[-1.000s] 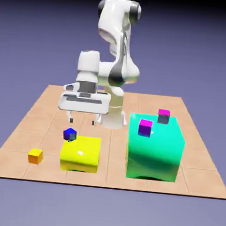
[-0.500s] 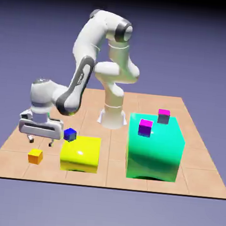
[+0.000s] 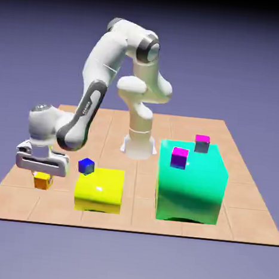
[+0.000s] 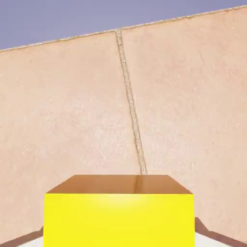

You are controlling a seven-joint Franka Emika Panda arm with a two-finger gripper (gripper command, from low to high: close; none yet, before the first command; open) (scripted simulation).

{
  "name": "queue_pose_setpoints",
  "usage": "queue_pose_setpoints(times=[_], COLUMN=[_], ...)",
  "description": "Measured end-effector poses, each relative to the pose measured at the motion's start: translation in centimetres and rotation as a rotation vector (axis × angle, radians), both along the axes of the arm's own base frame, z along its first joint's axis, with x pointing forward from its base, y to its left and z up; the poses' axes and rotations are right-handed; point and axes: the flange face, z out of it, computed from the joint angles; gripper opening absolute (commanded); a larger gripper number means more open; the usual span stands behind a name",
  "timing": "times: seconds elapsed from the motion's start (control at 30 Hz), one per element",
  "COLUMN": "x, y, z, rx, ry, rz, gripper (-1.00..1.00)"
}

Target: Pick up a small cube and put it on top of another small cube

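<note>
Small cube [image 3: 42, 182] sits between the fingertips of the hand [image 3: 42, 174], apparently clamped by it.

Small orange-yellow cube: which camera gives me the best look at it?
The hand view: the small orange-yellow cube shows large between the gripper's fingers. The exterior view shows it small, under the hand, left of the yellow block.

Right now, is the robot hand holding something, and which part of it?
Yes, the gripper holds the small orange-yellow cube by two opposite sides, between its fingers.
</note>
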Motion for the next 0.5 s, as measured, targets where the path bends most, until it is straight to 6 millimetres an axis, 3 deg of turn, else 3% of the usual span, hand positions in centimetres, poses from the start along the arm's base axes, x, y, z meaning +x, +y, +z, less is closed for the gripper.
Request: queue_pose_setpoints(times=[0.13, 0.23, 0.3, 0.4, 0.5], x=[5.7, 8.1, 8.9, 8.6, 6.9], y=[9.6, 17.2, 23.0, 30.9, 36.3], z=[4.7, 8.6, 11.3, 15.5, 19.7], rx=[0.068, 0.098, 0.107, 0.103, 0.076], ry=[-0.025, -0.032, -0.032, -0.028, -0.022], rz=[0.302, 0.529, 0.696, 0.931, 1.121], gripper=[-1.00, -1.00, -1.00, -1.00, -1.00])
